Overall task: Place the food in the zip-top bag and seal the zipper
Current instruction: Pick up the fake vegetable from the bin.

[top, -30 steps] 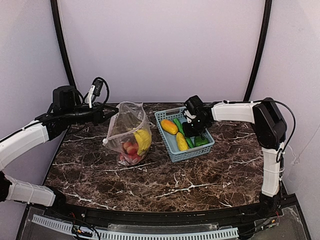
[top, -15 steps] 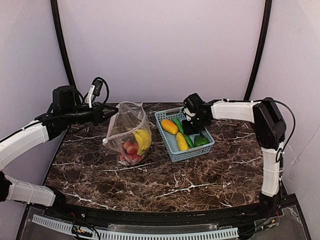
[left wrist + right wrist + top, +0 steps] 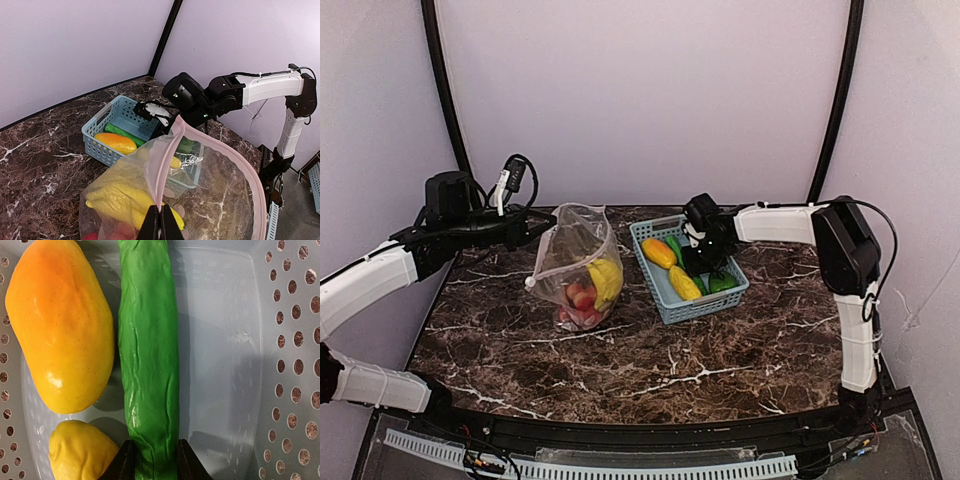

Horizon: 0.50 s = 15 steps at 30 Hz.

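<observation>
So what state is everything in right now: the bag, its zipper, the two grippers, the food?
zip-top bag: rim held up, mouth open, partly filled.
zipper: unsealed.
left gripper: shut on the bag's rim.
right gripper: fingers either side of the green vegetable; whether it grips is unclear.
green vegetable: lying in the basket.
orange piece: lying in the basket.
bananas: inside the bag.
red fruits: inside the bag.

clear zip-top bag (image 3: 570, 250) upright, pink zipper (image 3: 165, 160) open, banana (image 3: 605, 280) and red fruits (image 3: 582, 298) inside, green vegetable (image 3: 148, 355) in basket (image 3: 705, 303)
</observation>
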Each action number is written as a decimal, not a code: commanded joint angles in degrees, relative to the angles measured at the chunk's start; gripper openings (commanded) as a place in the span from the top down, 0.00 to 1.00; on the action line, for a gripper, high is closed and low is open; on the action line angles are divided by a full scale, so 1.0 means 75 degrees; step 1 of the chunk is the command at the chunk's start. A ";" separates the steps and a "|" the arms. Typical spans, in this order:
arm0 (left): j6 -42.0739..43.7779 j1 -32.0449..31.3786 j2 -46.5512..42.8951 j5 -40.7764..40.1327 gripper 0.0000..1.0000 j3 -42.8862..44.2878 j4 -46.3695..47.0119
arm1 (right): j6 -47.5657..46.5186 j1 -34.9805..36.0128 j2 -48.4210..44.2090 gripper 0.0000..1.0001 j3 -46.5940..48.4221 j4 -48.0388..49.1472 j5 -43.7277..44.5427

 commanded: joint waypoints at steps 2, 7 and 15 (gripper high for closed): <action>0.0065 0.0042 -0.0119 0.0036 0.99 -0.0056 -0.0079 | -0.0054 -0.0030 0.0470 0.71 0.0156 -0.0219 0.0283; 0.0043 0.0042 -0.0103 0.0052 0.99 -0.0056 -0.0067 | -0.0077 0.0011 0.0638 0.69 0.0349 -0.0347 0.0392; 0.0046 0.0042 -0.0113 0.0056 0.99 -0.0056 -0.0078 | -0.0123 0.0080 0.0819 0.65 0.0516 -0.0447 0.0580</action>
